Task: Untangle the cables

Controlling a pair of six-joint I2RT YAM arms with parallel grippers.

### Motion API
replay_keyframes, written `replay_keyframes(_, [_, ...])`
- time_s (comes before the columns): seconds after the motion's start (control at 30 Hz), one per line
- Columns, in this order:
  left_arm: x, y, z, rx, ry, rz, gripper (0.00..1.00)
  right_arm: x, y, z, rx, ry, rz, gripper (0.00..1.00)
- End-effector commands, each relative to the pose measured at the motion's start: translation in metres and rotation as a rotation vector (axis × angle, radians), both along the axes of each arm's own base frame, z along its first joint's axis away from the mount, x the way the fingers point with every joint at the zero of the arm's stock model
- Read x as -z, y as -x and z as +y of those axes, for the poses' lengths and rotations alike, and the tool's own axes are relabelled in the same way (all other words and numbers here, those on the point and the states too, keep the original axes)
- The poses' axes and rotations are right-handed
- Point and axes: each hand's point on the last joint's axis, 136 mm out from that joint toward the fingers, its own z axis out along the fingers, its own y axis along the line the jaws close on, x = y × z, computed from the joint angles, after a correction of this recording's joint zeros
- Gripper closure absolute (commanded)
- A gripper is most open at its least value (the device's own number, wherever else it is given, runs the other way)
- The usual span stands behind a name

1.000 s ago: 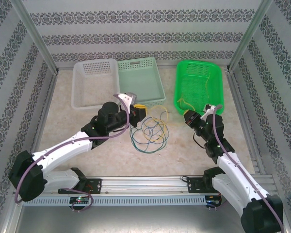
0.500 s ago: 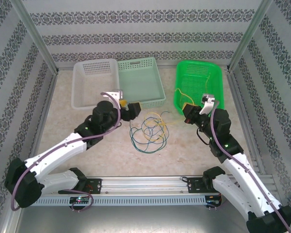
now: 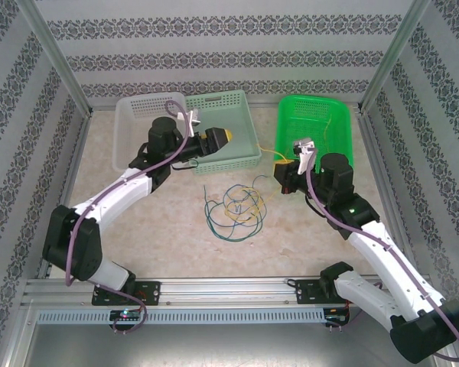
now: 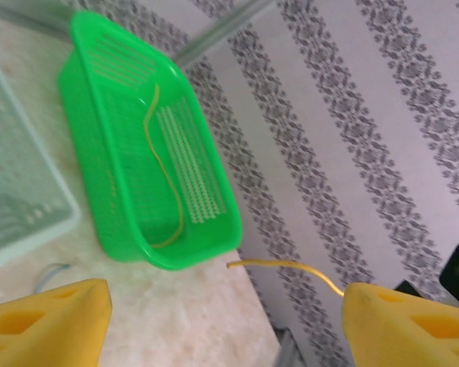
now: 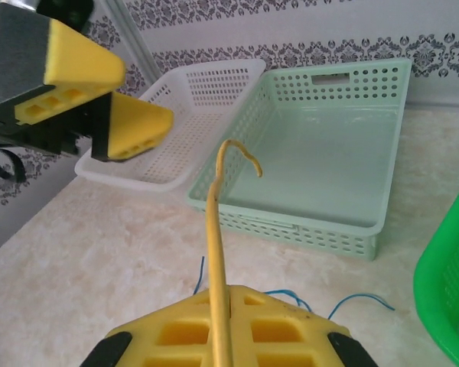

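Note:
A loose tangle of green, blue and yellow cables [image 3: 234, 206] lies on the table between the arms. My right gripper [image 3: 284, 170] hangs beside the green basket [image 3: 344, 115], shut on a yellow cable [image 5: 214, 245] that sticks up out of its pads [image 5: 176, 332] and curls at the tip. My left gripper [image 3: 223, 138] hovers over the mint basket [image 3: 249, 159] with its yellow fingers [image 4: 53, 317] wide apart and nothing between them. The free end of that yellow cable [image 4: 287, 264] floats near its right finger. Another yellow cable [image 4: 167, 183] lies inside the green basket [image 4: 99, 191].
A white basket [image 3: 128, 153] stands left of the mint basket [image 5: 306, 229], both at the back of the table. Blue strands [image 5: 352, 300] lie on the marble top just ahead of my right gripper [image 5: 228, 306]. Patterned walls and metal posts close in three sides.
My left gripper has opened and pulled back from the tangle to above the mint basket. My right gripper has shifted left and up, still shut on the yellow cable.

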Motion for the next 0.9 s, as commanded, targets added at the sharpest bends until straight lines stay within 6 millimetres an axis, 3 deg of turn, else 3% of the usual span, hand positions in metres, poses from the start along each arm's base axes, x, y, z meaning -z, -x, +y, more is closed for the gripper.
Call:
replay_keyframes(0.0, [-0.040,0.023,-0.026,0.145,0.149,-0.044,0.21,-0.020,-0.002,0.002,-0.004,0.021,-0.076,1.00])
replay_keyframes(0.37, [-0.041,0.035,-0.059,0.232,0.217,0.037,0.21,-0.014,-0.013,0.018,0.008,0.115,-0.108,1.00])
replay_keyframes(0.7, [-0.034,0.035,-0.071,0.254,0.246,0.100,0.22,-0.022,-0.023,0.009,0.115,0.162,-0.170,1.00])
replay_keyframes(0.87, [-0.034,0.032,-0.073,0.247,0.260,0.104,0.22,-0.025,-0.014,0.021,0.064,0.133,-0.192,1.00])
